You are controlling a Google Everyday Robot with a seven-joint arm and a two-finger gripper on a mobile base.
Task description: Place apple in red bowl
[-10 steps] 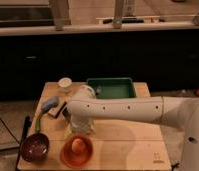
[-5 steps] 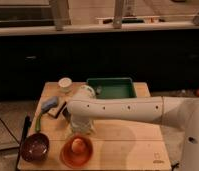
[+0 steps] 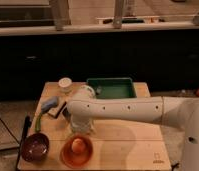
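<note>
Low in the frame's centre, the apple (image 3: 79, 146) sits inside the red bowl (image 3: 65, 156); the gripper (image 3: 81, 127) hangs just above, jaw state impossible to tell; placement looks done, retreat is next.

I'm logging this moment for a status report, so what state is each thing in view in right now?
apple: sitting inside the red bowl
red bowl: upright, holding the apple
purple bowl: upright, left of the red bowl
green tray: flat at the table's back
white cup: upright beside the tray
claw: just above and behind the red bowl
</note>
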